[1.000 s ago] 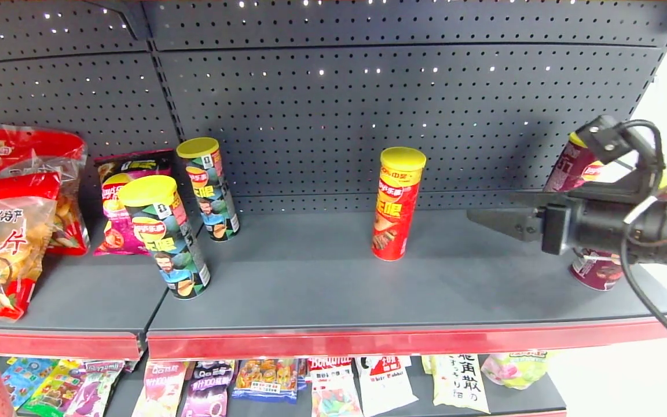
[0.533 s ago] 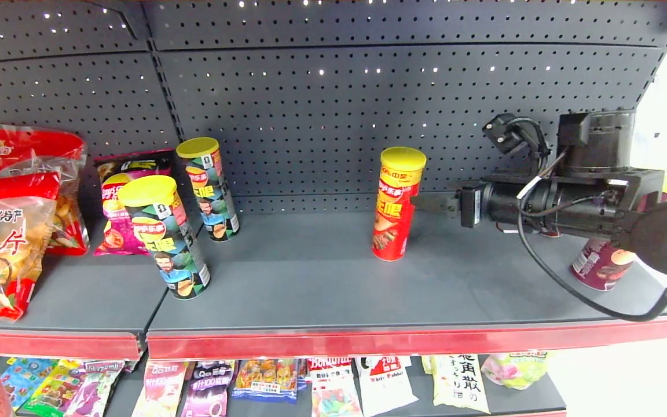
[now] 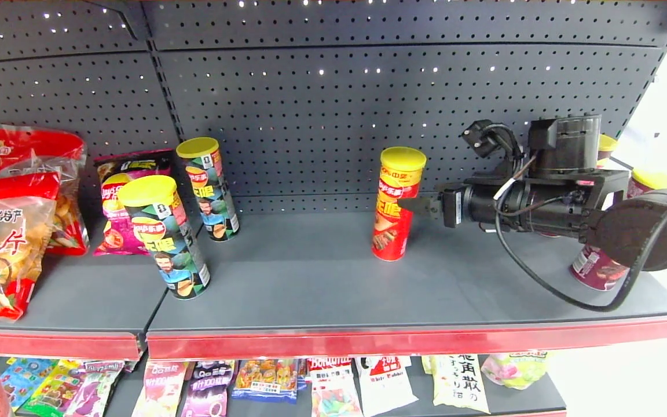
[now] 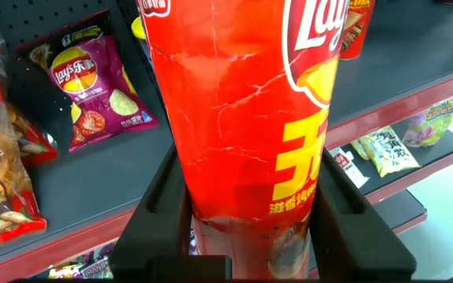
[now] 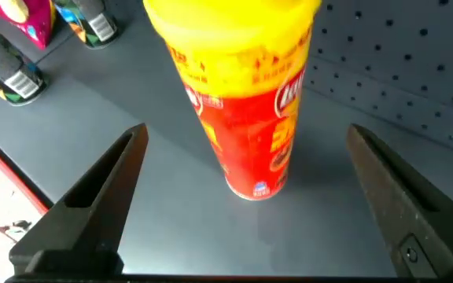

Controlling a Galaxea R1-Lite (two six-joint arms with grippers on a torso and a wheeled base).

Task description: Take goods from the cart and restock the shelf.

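Widest free lane: bare shelf (image 3: pixel 304 272) between the front dark can (image 3: pixel 162 237) and the red can (image 3: pixel 394 231), open to the front lip. The rear dark can (image 3: pixel 209 188) stands close behind the front one. On the right gripper (image 3: pixel 422 205), fingers (image 5: pixel 93 196) are spread wider than the red can, gap either side. The pegboard (image 3: pixel 322 116) walls off the rear. The right arm (image 3: pixel 542 202) crosses in front of the maroon can (image 3: pixel 594 269) at the right end. The snack bags (image 3: pixel 3 243) crowd the left end.

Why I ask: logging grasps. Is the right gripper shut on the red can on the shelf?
No: the right gripper is open, its fingers wide of the red can.
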